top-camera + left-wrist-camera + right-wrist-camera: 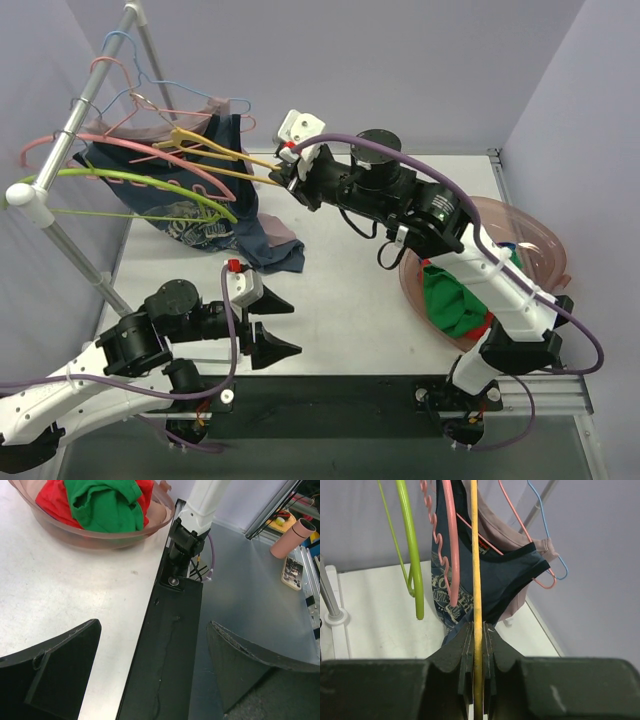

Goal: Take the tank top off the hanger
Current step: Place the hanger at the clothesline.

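From above, the right gripper (281, 178) is clamping the yellow hanger (225, 160) by its end, the tank top (215, 210) hanging just beyond its jaws. The left gripper (295, 328) is gaping wide, holding nothing. At the left wrist, both fingers (50, 675) are standing far apart, a bowl (162, 517) of clothes lying ahead. At the right wrist, the jaws are pinching the yellow hanger, the tank top draping straight ahead.

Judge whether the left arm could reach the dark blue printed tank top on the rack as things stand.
Probably yes: the open left gripper is near the dark blue printed tank top, with nothing between them.
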Robot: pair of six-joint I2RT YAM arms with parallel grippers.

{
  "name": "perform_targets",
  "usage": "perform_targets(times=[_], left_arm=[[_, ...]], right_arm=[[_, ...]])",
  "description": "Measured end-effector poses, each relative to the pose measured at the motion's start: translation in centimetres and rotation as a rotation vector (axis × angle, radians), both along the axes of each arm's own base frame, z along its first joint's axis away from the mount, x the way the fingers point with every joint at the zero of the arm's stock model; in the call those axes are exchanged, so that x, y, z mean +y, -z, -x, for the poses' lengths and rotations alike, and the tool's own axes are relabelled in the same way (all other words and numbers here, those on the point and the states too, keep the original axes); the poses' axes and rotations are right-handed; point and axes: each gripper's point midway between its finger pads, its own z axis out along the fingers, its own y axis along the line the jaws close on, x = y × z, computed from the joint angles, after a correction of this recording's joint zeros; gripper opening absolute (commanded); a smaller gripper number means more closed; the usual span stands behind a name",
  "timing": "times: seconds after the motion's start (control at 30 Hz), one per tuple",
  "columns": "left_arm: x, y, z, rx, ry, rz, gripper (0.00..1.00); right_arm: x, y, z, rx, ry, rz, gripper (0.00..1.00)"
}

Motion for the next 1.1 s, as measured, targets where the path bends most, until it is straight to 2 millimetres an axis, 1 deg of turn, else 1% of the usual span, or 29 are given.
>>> perform_targets(times=[0.1,0.27,0.37,0.43,0.6,0.73,0.83,0.93,1.1], left_arm=[[-0.2,0.9,-0.1,0.003,0.002,-0.004,0.97],[-0.5,3.4,-0.2,0.019,0.001,-0.030,0.98],[-0.3,4.4,-0.4,0.024,-0.011,-0.036,0.97],[-0.1,4.7,-0.4,0.023,-0.023,-0.036,0.97],[0.6,3.9,-0.8,-0.003,-0.059,-0.005,0.97],[1.0,3.9,-1.2,-0.018,-0.091,-0.007,0.97],[1.4,3.7,-1.4,-0.025,-0.110,-0.003,0.97],[1.9,3.1,-1.6,-0.032,-0.134,0.023,0.97],[3.0,1.5,-1.8,-0.030,-0.193,0.096,0.97]], right_arm=[[1.1,0.2,-1.0,0.000,-0.015,-0.005,0.00],[3.6,0.2,-1.8,-0.012,-0.065,-0.030,0.00],[4.9,0.5,-2.5,-0.015,-0.084,-0.038,0.00],[6.0,0.3,-3.1,-0.024,-0.096,-0.052,0.00],[8.5,1.0,-5.0,-0.034,-0.107,-0.076,0.00],[9.8,1.4,-6.5,-0.032,-0.100,-0.098,0.00],[10.1,1.8,-7.5,-0.016,-0.089,-0.114,0.00],[10.7,2.5,-8.4,0.003,-0.086,-0.129,0.00],[11.9,4.6,-9.2,0.053,-0.090,-0.122,0.00]])
